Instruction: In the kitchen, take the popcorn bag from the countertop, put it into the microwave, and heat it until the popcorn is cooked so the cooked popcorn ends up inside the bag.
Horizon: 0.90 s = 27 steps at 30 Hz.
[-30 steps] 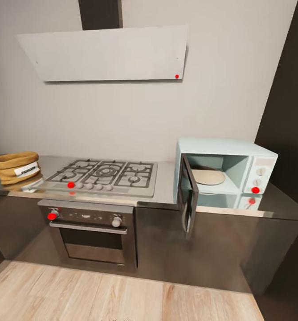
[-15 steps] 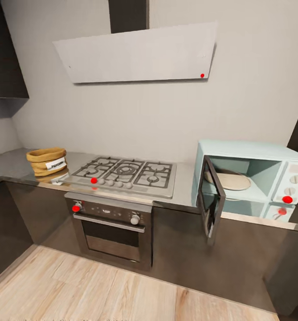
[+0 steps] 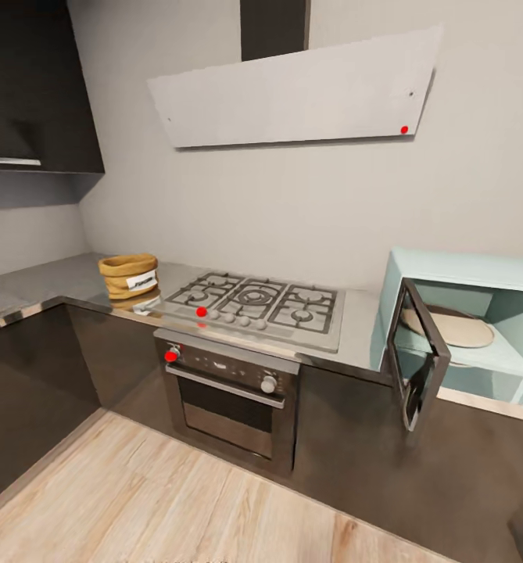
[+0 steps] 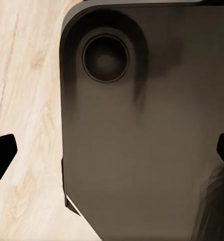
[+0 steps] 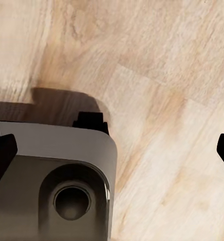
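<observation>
Both grippers hung spread wide and empty over the wooden floor, the left gripper above the robot's dark base, the right gripper beside it. At left of the head view, the popcorn bag stood upright on the countertop, label facing forward, just beside the gas hob. The microwave sat at far right, door swung open toward the room.
</observation>
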### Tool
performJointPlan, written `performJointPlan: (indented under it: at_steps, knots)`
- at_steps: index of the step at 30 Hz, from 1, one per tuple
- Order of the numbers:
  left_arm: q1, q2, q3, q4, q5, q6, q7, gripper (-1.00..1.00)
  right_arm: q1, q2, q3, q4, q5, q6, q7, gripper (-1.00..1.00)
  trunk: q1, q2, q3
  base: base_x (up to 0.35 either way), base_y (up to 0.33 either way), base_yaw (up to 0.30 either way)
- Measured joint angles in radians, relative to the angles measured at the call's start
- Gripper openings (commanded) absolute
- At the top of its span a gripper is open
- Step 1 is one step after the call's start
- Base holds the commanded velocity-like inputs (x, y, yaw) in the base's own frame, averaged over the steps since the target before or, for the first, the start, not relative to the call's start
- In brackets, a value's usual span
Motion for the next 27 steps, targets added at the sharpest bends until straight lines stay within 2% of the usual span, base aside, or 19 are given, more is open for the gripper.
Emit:
performJointPlan:
  at_steps: [23, 27]
  knots:
    - [0.000, 0.000, 0.000, 0.000, 0.001, 0.000, 0.000, 1.00, 0.000, -0.002, 0.000, 0.000, 0.003, -0.001, -0.005, 1.00, 0.000, 0.000, 0.000, 0.000, 0.000, 0.277]
    - [0.000, 0.000, 0.000, 0.000, 0.000, 0.000, 0.000, 1.00, 0.000, 0.000, 0.000, 0.000, 0.030, -0.001, -0.005, 1.00, 0.000, 0.000, 0.000, 0.000, 0.000, 0.277]
